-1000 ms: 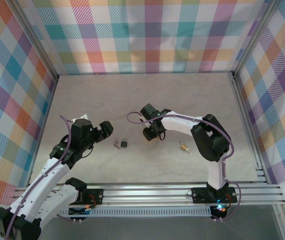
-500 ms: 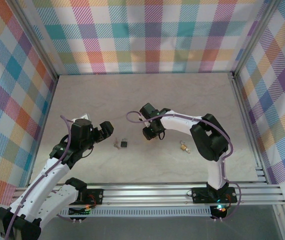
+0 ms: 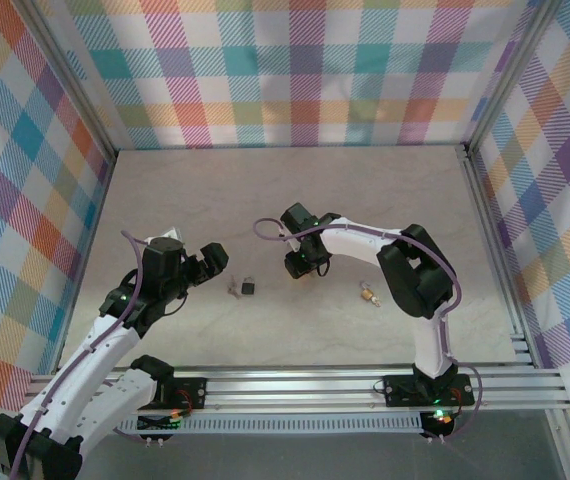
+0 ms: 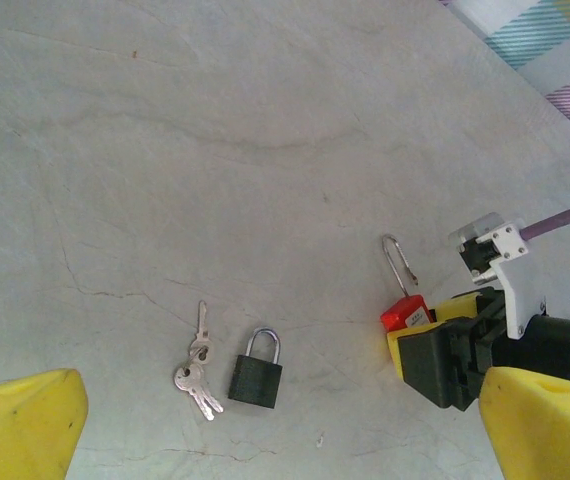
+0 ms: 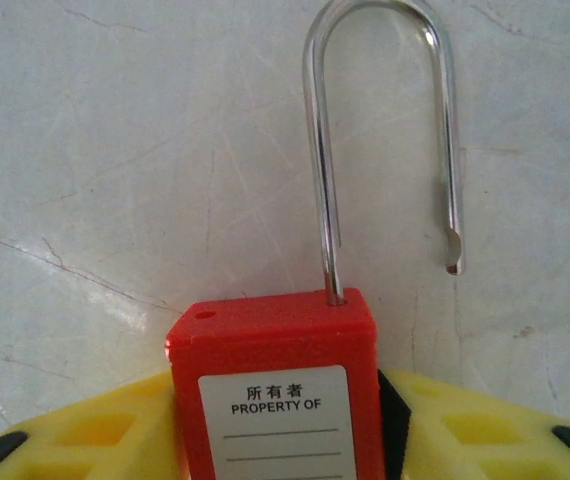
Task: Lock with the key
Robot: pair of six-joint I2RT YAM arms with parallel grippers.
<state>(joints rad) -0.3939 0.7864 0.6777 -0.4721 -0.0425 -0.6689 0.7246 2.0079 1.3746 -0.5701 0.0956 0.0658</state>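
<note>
Red padlock (image 5: 273, 390) gripped by right end effector (image 3: 298, 266) on open table (image 3: 365, 190); left end effector (image 3: 213, 260) wide, empty.

The left gripper (image 3: 212, 262) hangs over the table (image 3: 165, 190), near a small black lock (image 3: 249, 288) with keys (image 3: 233, 291) just beside it. The right gripper (image 3: 300, 268) sits low near the middle. A little gold lock (image 3: 369, 294) lies close to the right arm

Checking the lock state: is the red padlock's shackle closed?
No, the shackle has its free end hanging outside the red padlock.
</note>
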